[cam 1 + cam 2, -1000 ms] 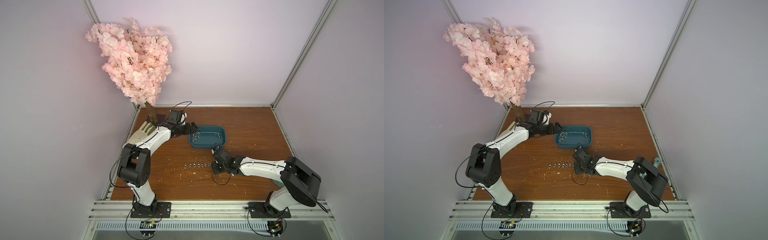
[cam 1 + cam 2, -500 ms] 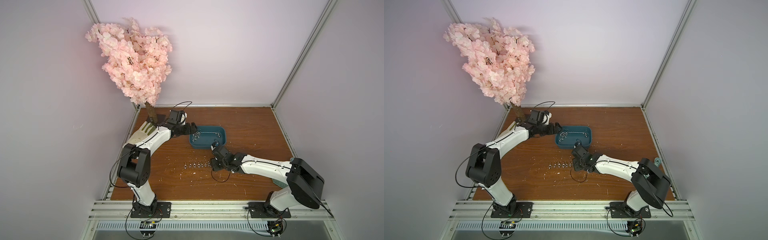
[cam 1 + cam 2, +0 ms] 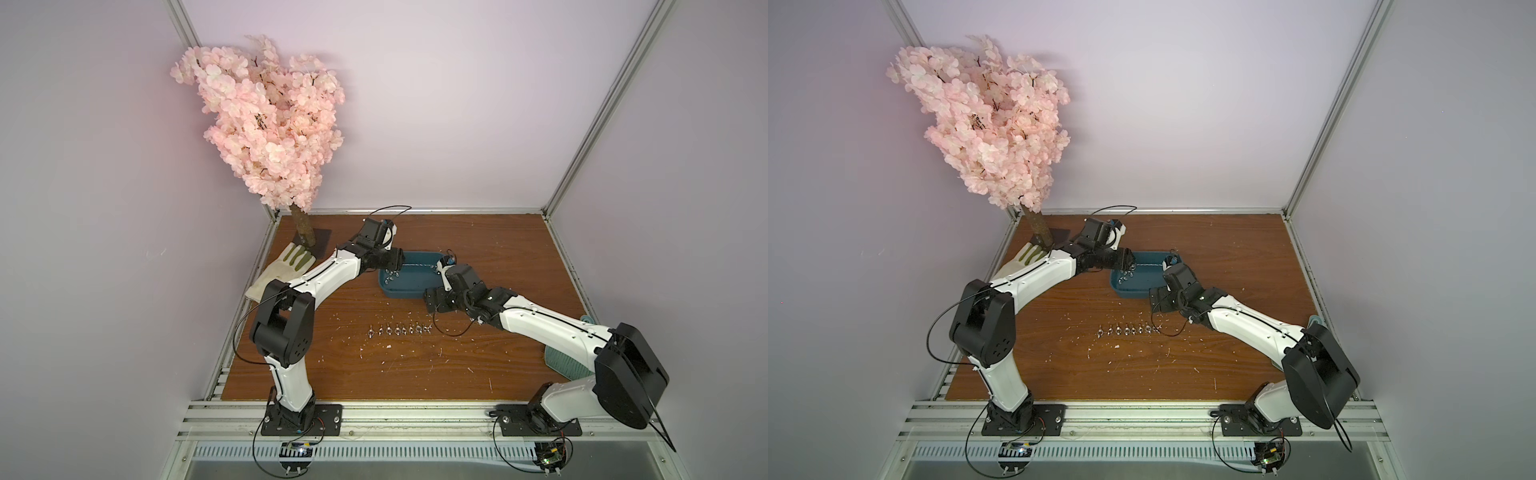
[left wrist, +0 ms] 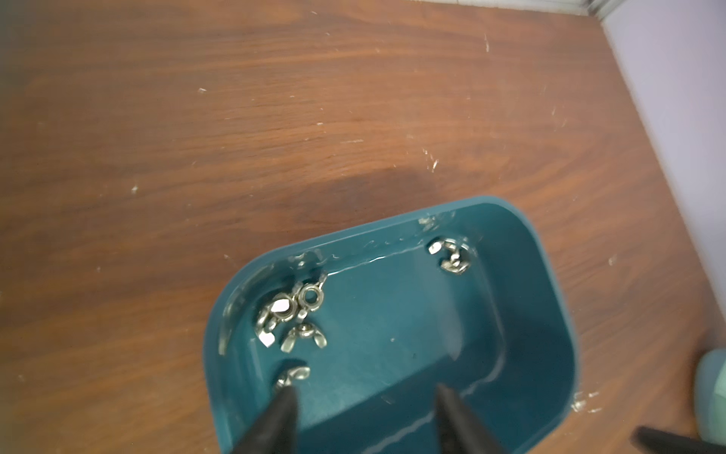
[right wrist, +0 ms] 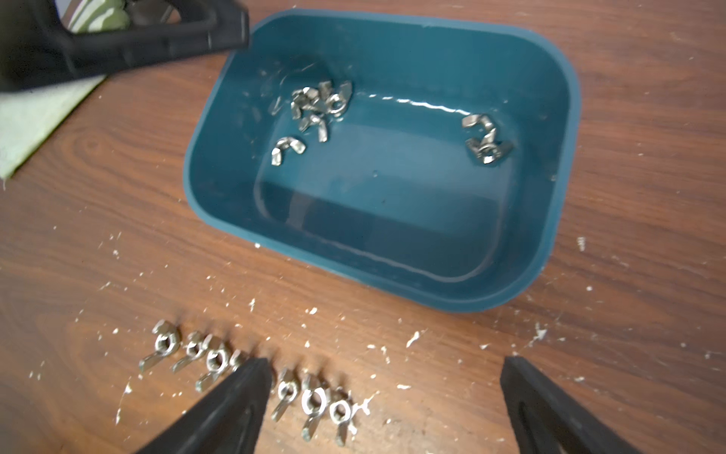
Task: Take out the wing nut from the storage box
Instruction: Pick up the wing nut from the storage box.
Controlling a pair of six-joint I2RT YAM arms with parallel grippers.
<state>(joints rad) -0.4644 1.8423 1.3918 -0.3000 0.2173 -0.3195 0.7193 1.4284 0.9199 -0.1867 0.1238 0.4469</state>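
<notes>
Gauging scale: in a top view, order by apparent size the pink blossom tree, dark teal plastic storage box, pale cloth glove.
1. pink blossom tree
2. dark teal plastic storage box, pale cloth glove: look alike, both partly hidden, so unranked.

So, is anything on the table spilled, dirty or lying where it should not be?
Yes: small white flecks litter the wooden table, thickest around the row of wing nuts near the storage box. They look like crumbs or chips. A glove also lies partly under the left arm.
</notes>
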